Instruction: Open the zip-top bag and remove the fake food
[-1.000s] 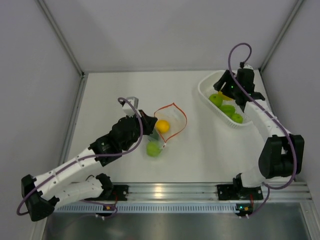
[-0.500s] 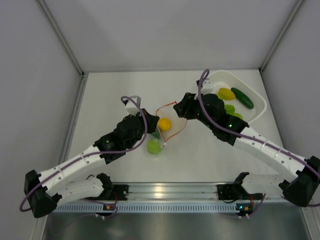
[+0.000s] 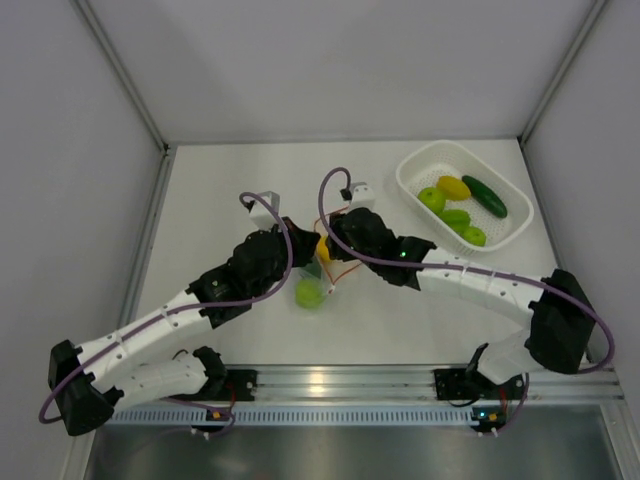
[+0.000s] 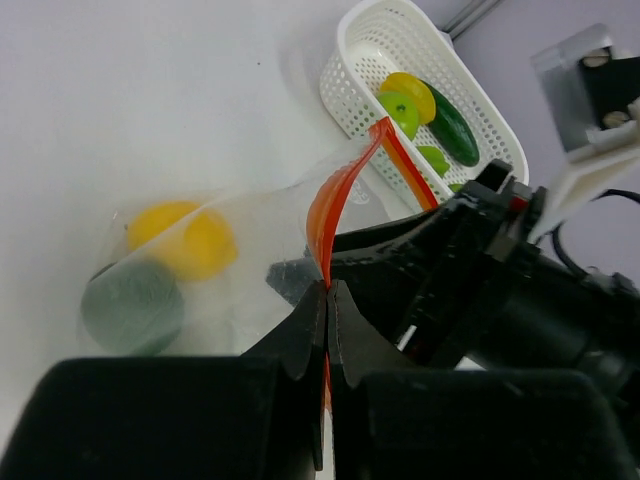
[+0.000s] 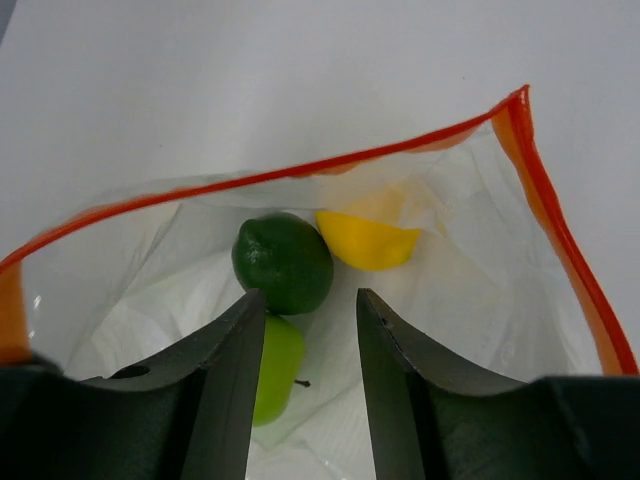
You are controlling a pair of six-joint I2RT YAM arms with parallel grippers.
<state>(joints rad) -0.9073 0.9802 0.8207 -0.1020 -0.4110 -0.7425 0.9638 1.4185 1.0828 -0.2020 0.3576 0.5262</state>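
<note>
The zip-top bag (image 3: pixel 338 266) lies mid-table with its mouth pulled open. My left gripper (image 4: pixel 327 290) is shut on the bag's orange-red zip strip (image 4: pixel 332 190) and holds that edge up. From the right, my right gripper (image 5: pixel 310 298) reaches into the mouth; its jaws stand apart with nothing between them. Fake food lies inside the bag just past its tips: a dark-green round piece (image 5: pixel 283 262), a yellow piece (image 5: pixel 367 240) and a light-green piece (image 5: pixel 275 365). From above, the light-green piece (image 3: pixel 309 293) and the yellow piece (image 3: pixel 322 248) show beside my left gripper (image 3: pixel 305 252) and right gripper (image 3: pixel 328 240).
A white perforated basket (image 3: pixel 410 170) stands at the back right, holding a yellow piece (image 3: pixel 453 187), a dark cucumber (image 3: pixel 484 195) and light-green pieces (image 3: pixel 432 199). White walls enclose the table on the left, back and right. An aluminium rail runs along the near edge.
My right arm swung left from the basket to the bag, its jaws narrowing, and its fingers now sit in the bag's mouth. The left gripper kept its hold on the zip strip.
</note>
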